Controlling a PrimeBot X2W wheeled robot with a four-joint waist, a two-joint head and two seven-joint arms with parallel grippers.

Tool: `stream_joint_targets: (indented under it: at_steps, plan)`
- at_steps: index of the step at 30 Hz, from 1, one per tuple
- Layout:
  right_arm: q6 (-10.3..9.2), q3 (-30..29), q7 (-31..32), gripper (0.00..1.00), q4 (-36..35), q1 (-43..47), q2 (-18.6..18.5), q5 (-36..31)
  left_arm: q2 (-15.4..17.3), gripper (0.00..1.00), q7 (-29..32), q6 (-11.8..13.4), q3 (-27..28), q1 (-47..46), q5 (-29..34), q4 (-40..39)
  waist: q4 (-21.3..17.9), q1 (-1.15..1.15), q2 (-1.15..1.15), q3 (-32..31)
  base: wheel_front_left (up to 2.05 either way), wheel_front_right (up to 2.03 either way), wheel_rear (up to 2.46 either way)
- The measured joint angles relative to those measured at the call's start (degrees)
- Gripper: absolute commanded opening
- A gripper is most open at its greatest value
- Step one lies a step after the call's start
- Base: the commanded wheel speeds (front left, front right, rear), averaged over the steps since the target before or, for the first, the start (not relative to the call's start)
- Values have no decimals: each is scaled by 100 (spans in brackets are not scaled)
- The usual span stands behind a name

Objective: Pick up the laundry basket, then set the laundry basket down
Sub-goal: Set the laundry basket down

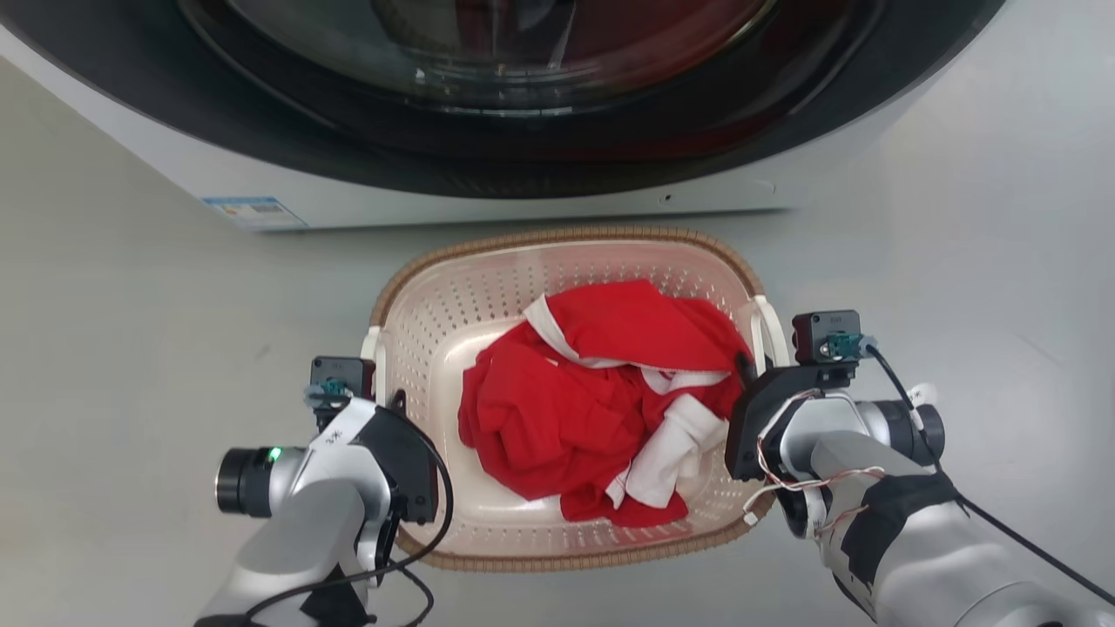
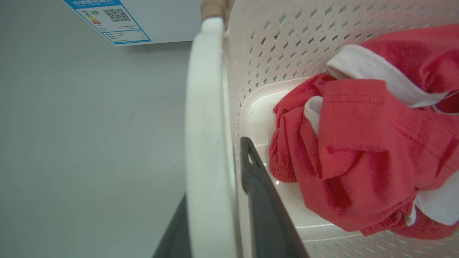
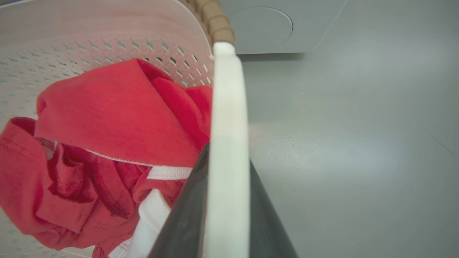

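- Left gripper [image 2: 211, 172] clamps basket's [image 1: 566, 235] left handle [image 2: 208, 107], fingers either side.
- Right gripper [image 3: 227, 154] clamps right handle [image 3: 229, 100] likewise.
- Red garment [image 1: 592, 401] lies inside basket, between the two.

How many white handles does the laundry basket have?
2. The left handle is between the fingers of the left gripper, on one side of the laundry basket; the right handle is in the right gripper, on the opposite side. No more seem hidden.

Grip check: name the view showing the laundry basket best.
Head view: the laundry basket shows nearly whole, front rim to back. Left wrist view gives its left handle and wall; right wrist view, its right handle.
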Motion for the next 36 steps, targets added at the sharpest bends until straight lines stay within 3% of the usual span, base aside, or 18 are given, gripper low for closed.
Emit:
stream_joint_targets:
  at_steps: [21,36]
  plan:
    - [-1,-4,-338,0,64,-1161,-47,-182,86,0,-289,9,101,-1205,102,43,13,-1,0,1829,0,0,0]
    - [-5,53,-531,0,34,-1372,-47,-183,100,0,-512,2,97,-1501,198,199,40,-2,0,2303,0,0,0]
